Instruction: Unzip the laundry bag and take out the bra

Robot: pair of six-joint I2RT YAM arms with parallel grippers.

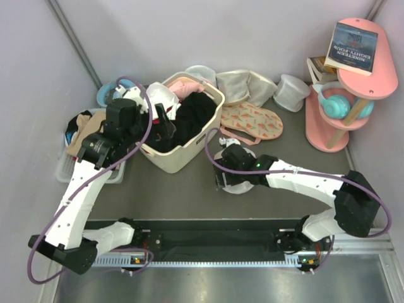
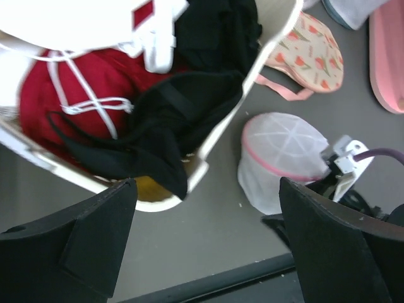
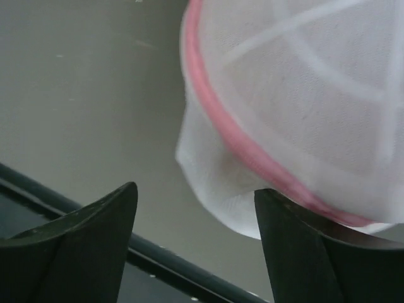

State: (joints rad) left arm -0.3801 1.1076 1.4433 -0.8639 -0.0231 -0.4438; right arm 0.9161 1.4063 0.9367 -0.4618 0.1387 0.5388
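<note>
The laundry bag is a round white mesh pouch with a pink rim, lying on the grey table right of the basket. In the top view it is mostly hidden under my right gripper. In the right wrist view the bag fills the upper right. My right gripper is open at the bag's lower edge, and its right finger touches the mesh under the pink rim. My left gripper is open and empty, and hangs over the basket's near side. No bra shows.
The cream laundry basket holds black, red and white clothes. A printed pink cloth lies behind the bag. White pouches stand at the back. A pink shelf stands at the right, a small tray at the left.
</note>
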